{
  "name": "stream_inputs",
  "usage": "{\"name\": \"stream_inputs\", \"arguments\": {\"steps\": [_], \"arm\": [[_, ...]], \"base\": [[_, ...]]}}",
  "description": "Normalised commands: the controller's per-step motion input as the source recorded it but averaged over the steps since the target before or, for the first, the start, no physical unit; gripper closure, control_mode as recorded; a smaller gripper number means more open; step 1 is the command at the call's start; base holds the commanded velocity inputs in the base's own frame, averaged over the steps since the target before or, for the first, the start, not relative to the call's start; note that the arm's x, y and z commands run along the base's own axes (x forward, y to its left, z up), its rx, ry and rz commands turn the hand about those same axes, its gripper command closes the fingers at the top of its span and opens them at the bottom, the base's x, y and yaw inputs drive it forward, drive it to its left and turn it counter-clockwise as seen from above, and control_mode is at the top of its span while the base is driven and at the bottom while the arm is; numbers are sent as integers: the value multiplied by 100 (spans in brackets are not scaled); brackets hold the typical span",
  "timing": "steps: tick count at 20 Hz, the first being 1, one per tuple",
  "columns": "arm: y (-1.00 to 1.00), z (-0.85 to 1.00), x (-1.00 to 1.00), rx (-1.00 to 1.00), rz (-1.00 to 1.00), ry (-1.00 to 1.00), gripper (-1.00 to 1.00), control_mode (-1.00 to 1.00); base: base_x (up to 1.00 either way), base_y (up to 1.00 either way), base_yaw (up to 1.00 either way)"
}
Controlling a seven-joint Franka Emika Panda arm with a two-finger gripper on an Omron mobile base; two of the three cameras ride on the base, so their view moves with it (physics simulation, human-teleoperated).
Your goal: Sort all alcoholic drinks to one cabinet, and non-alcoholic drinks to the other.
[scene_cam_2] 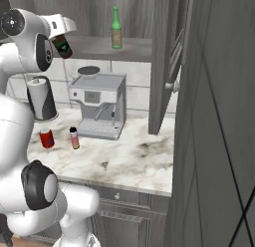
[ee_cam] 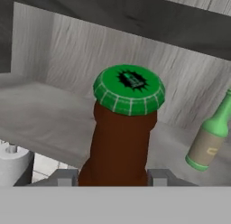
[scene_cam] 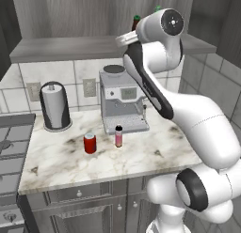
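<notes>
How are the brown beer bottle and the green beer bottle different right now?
The brown bottle is dark, with a dark green label and green cap; the green bottle is green with a tan label. The brown bottle sits clamped in the gripper, tilted, at the cabinet shelf; the green bottle stands free and upright on that shelf. Both are slim and long-necked.

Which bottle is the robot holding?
The brown bottle with the green cap, gripped in the end effector. The green bottle stands alone on the shelf; the pink bottle sits on the counter.
</notes>
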Motion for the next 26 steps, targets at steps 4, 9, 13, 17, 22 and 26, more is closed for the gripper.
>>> {"name": "stream_inputs", "arguments": {"steps": [4,9,13,17,22,26], "arm": [[0,0,16,3,-5,-4,100,-100],[0,0,18,5,-4,-2,100,-100],[0,0,14,8,-4,0,100,-100],[0,3,15,7,-5,0,100,-100],[0,2,22,5,-5,0,100,-100],[0,3,28,2,-2,4,100,-100]], "base": [[0,0,0],[0,0,0],[0,0,0],[0,0,0],[0,0,0],[0,0,0]]}}
